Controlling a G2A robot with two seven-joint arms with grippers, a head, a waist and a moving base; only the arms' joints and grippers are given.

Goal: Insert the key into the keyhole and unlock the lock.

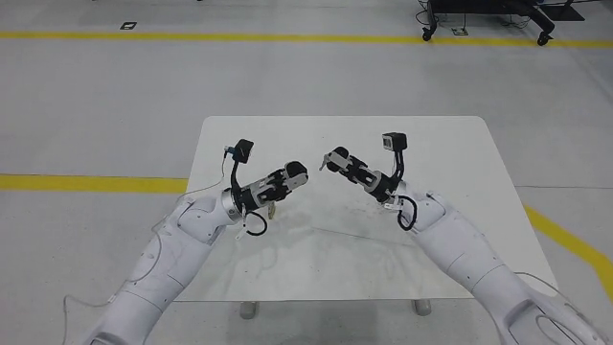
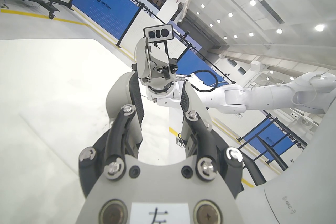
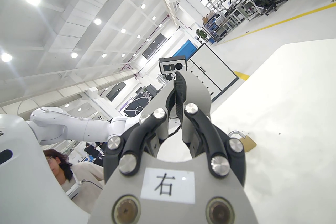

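Two arms are hanging above the white tabletop (image 1: 460, 249), their claws facing each other, near but apart.

Farthest left, the lock (image 3: 248, 143) is lying flat on the tabletop below the arms, toward the left arm's side, and neither claw is touching it. It is a small brass-coloured body with a silver shackle (image 3: 235, 133). The shackle is partly hidden, so I cannot tell whether it is closed. I am not making out the keyhole.

The left claw (image 1: 301, 170) is standing partly open above the lock, gripping nothing and pointing at the other claw.

The right claw (image 3: 178, 76) is pressing its fingers tight together. A thin pale sliver is poking out at its tip, what may be the key (image 1: 327, 158), but it is too small to say.

Judging the step: this is looking like setup before insertion, with the lock not yet picked up and nothing yet in the keyhole. The next move is probably calling for the left claw to stay up off the table and close, then meet the right claw in mid-air, leaving the lock where it is.
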